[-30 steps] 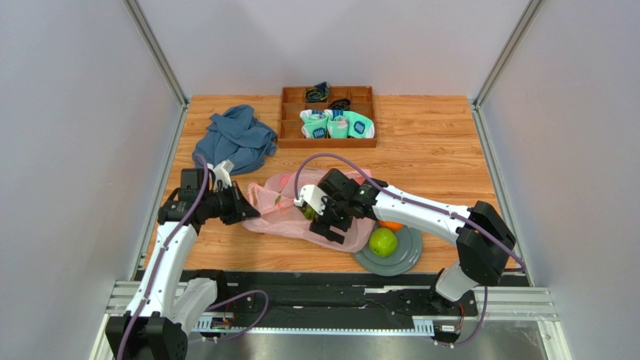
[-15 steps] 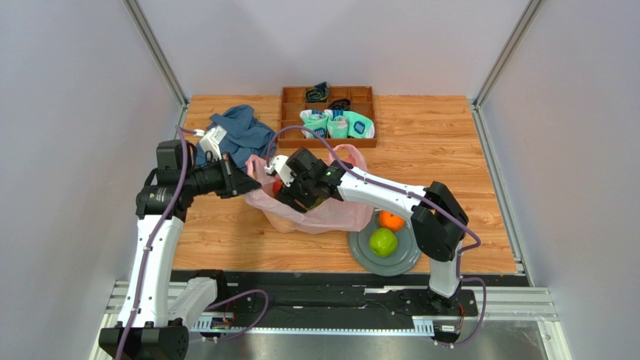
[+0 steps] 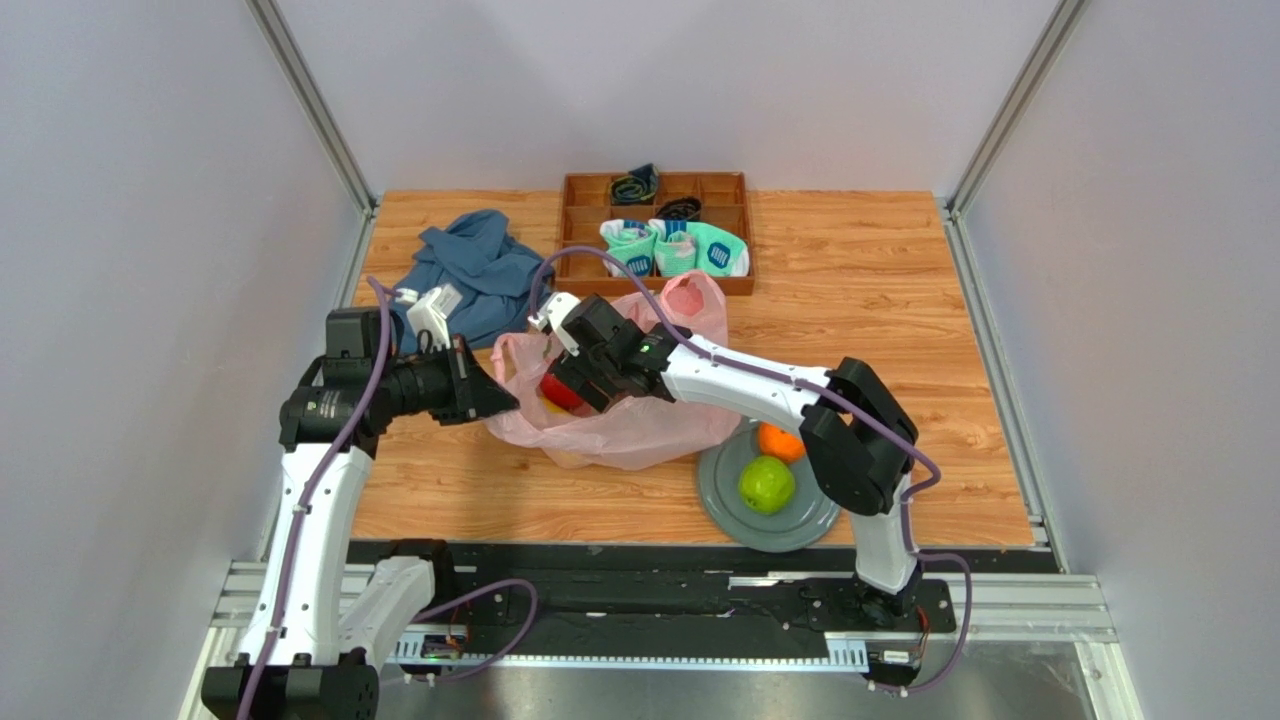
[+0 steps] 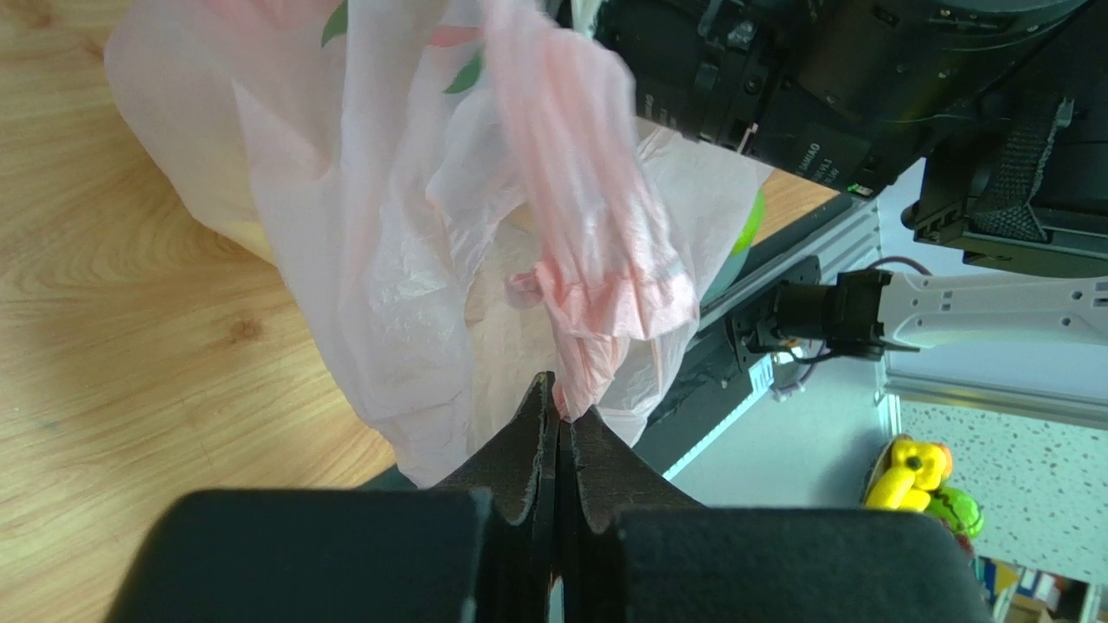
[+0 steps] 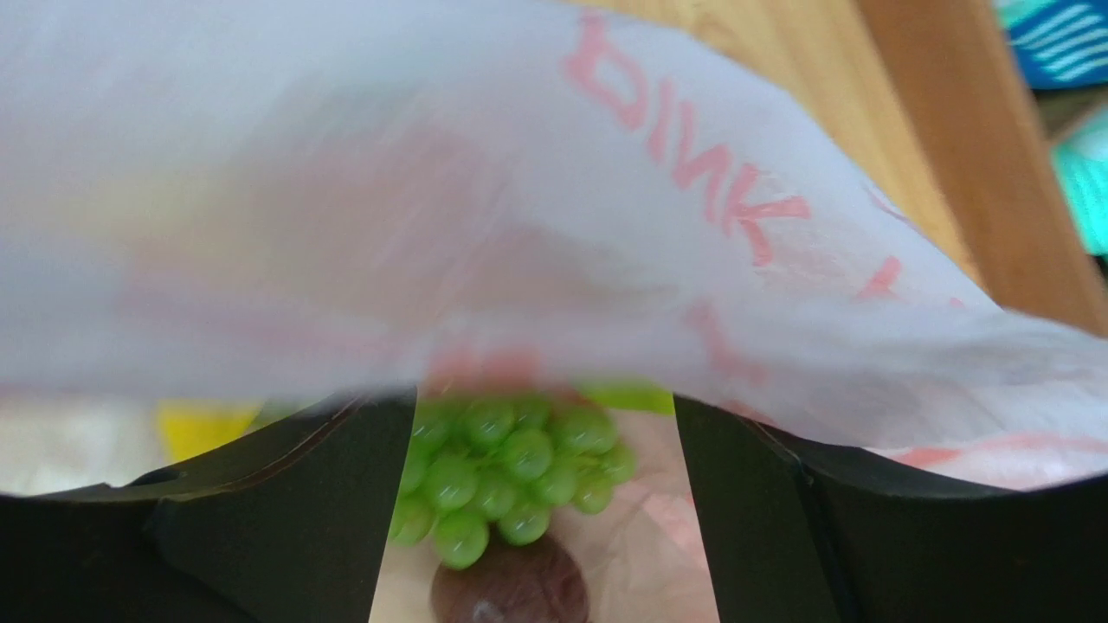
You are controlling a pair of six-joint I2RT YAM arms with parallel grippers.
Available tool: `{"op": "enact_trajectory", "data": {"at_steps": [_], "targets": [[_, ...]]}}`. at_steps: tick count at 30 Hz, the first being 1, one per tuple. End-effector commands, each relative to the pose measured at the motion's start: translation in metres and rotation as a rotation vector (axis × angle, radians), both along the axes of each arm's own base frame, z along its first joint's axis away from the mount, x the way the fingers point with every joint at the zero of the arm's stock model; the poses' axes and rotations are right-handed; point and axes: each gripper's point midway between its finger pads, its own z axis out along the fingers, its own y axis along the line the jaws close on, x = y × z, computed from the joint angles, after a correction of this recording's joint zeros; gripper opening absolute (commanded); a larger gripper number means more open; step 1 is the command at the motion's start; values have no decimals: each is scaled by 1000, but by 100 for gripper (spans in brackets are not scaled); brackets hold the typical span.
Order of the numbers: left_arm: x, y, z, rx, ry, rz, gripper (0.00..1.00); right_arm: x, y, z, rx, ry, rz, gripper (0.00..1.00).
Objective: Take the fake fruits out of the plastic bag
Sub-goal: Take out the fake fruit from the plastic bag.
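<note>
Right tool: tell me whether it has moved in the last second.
Yes. The right tool moved left and away from the grey plate, toward the wooden tray.

My left gripper [image 4: 559, 426] has its jaws pressed together on a bunched fold of the pink plastic bag [image 4: 390, 221], above the wooden table [image 4: 117, 338].

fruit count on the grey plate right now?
2. A green apple sits near the middle of the plate, and an orange lies at its far edge. The right arm overhangs part of the rim, so another could be hidden there.
</note>
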Motion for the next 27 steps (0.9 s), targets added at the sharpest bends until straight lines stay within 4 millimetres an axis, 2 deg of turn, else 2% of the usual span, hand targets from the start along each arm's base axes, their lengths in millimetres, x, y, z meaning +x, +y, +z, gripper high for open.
{"op": "enact_trajectory", "data": {"at_steps": [1, 5, 8, 10, 11, 12, 13, 14, 20, 23, 25, 27], "targets": [[-1, -3, 2, -11, -39, -44, 0, 33, -2, 9, -23, -143, -121, 78], [-15, 7, -2, 64, -46, -26, 0, 35, -12, 0, -39, -148, -176, 77], [-27, 24, -17, 170, -7, 44, 0, 35, -10, 0, -26, -146, -184, 77], [-27, 27, -22, 186, 0, 58, 0, 35, -5, -4, -16, -133, -175, 79], [-25, 28, -22, 187, -9, 65, 0, 34, 1, -3, -3, -123, -159, 82], [-23, 26, -21, 179, -14, 62, 0, 34, 4, -5, -6, -123, -146, 90], [-22, 25, -23, 169, -8, 55, 0, 33, 7, -12, -22, -116, -134, 92], [-21, 20, -22, 143, -12, 37, 0, 34, 8, -15, -31, -120, -134, 99], [-27, 10, -19, 82, -18, -11, 0, 30, -6, -44, -138, -118, -132, 100], [-30, 8, -22, 69, -26, -2, 0, 35, -13, -54, -183, -155, -124, 97], [-31, 7, -26, 55, -19, 1, 0, 42, -10, -55, -198, -196, -107, 90], [-32, 5, -23, 47, -34, -7, 0, 50, -10, -60, -236, -234, -85, 76]]}}
